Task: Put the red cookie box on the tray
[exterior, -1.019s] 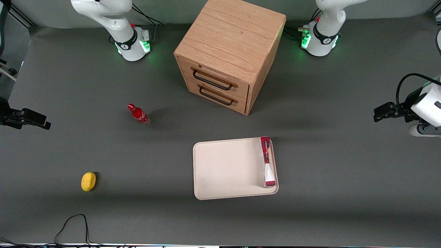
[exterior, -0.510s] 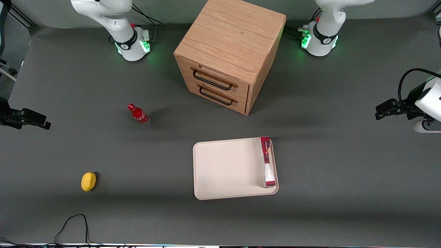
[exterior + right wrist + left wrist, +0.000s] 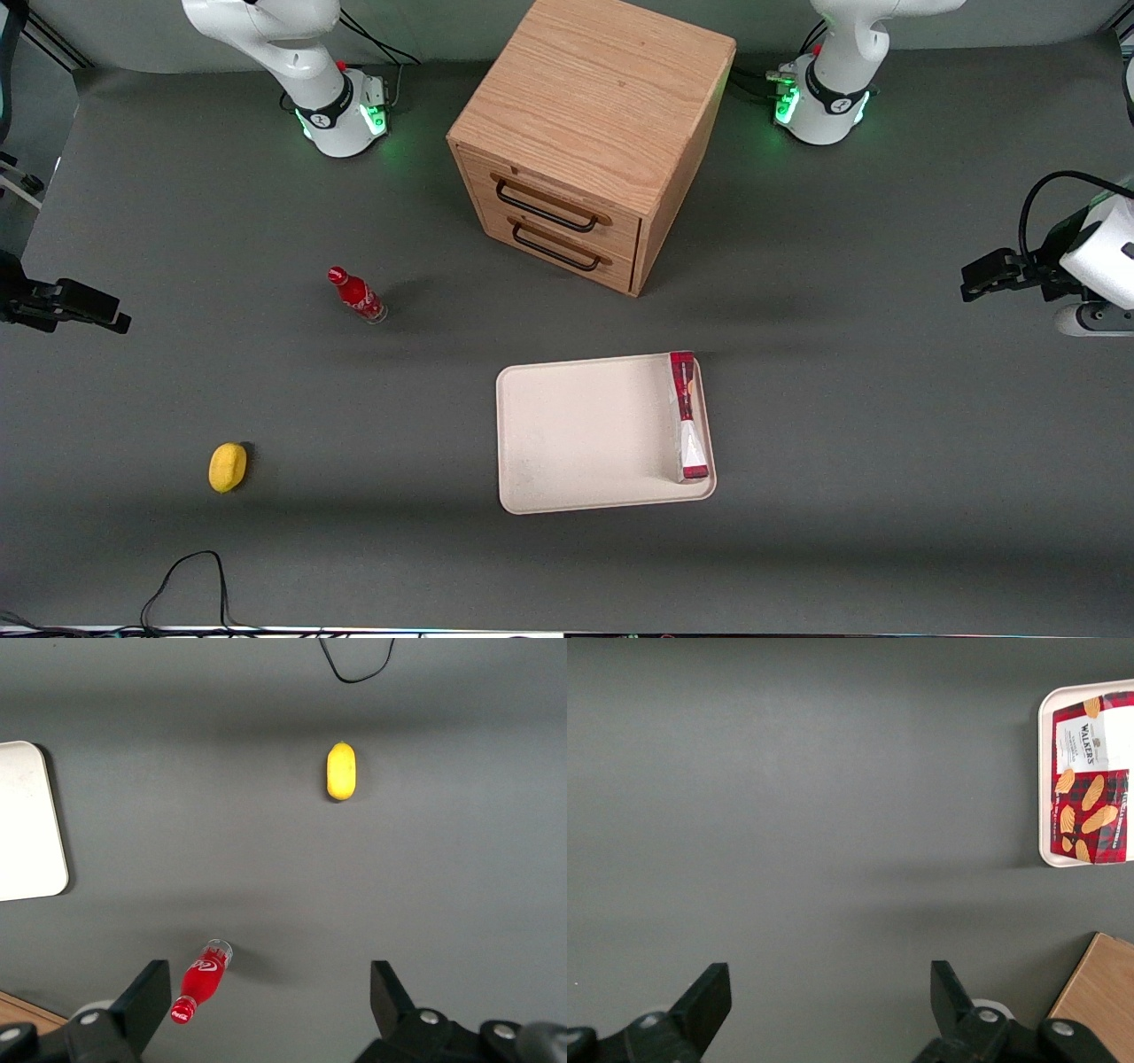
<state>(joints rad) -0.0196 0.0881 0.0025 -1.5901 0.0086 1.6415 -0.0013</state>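
Note:
The red cookie box [image 3: 687, 415] lies on the cream tray [image 3: 576, 434], along the tray's short side toward the working arm's end, white end nearer the front camera. It also shows in the left wrist view [image 3: 1090, 780], inside the tray's rim [image 3: 1044, 771]. My left gripper [image 3: 973, 285] is open and empty, well away from the tray at the working arm's end of the table. In the left wrist view the gripper [image 3: 826, 997] has its fingers [image 3: 709, 1001] wide apart over bare grey table.
A wooden two-drawer cabinet [image 3: 589, 133] stands farther from the front camera than the tray; its corner shows in the left wrist view [image 3: 1099, 1001]. A small red bottle [image 3: 357, 295] and a yellow lemon [image 3: 228, 466] lie toward the parked arm's end. A black cable [image 3: 186, 576] lies at the table's near edge.
My left gripper has shifted slightly, a little farther from the front camera. The cookie box and the tray have not moved.

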